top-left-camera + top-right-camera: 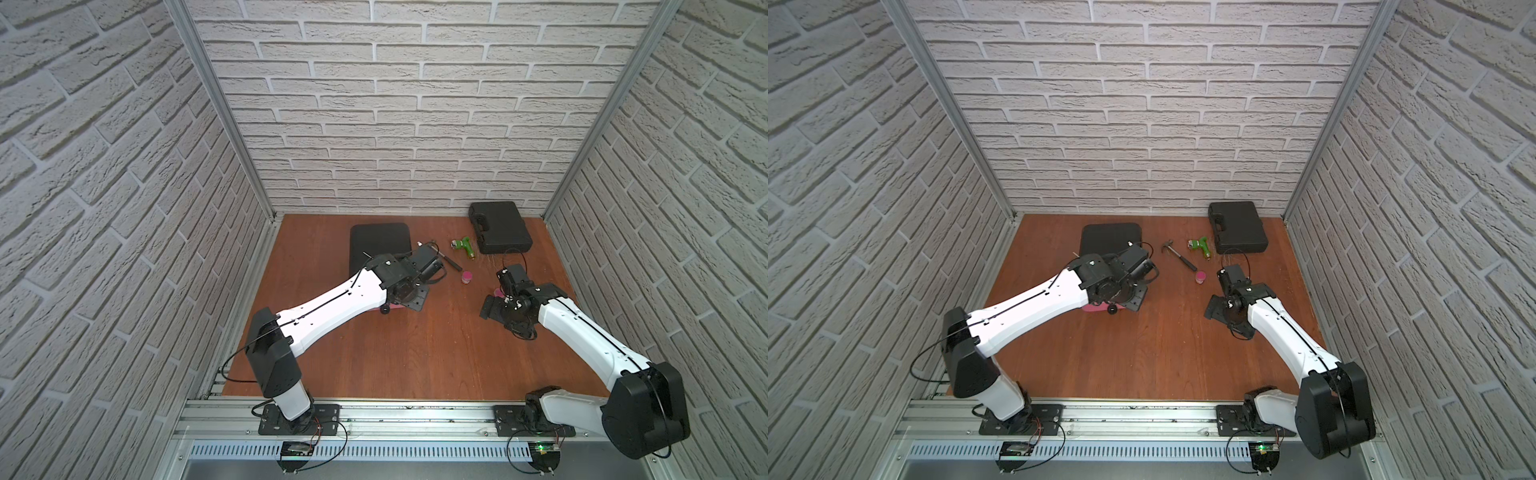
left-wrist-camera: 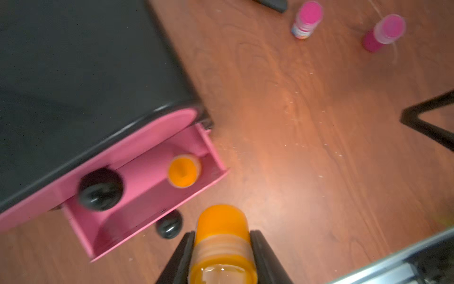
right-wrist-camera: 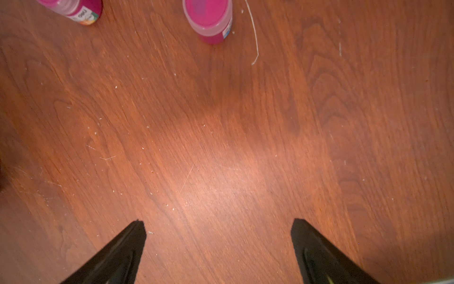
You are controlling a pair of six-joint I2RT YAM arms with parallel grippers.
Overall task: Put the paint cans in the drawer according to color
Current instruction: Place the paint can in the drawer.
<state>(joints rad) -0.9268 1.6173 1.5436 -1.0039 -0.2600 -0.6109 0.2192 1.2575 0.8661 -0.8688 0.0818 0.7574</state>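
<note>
An orange paint jar (image 2: 222, 246), likely light, rigid and slick, is clamped across its body in the left gripper (image 2: 222, 234), beside the open drawer (image 2: 147, 194) holding a second orange jar (image 2: 184, 171), left of the table's (image 1: 415, 353) middle. The right gripper (image 3: 218, 222) hangs spread and empty.

One pink drawer (image 2: 137, 196) of the black rounded chest (image 2: 73, 61) stands open, with an orange paint jar (image 2: 183, 171) upright inside. The left claw (image 2: 222, 237) grips a second orange jar (image 2: 221, 221). A magenta-pink jar (image 2: 307, 18) and its twin (image 2: 385, 30) stand at the chest's three o'clock.

can (image 2: 184, 171) in drawer (image 2: 147, 189)
</note>
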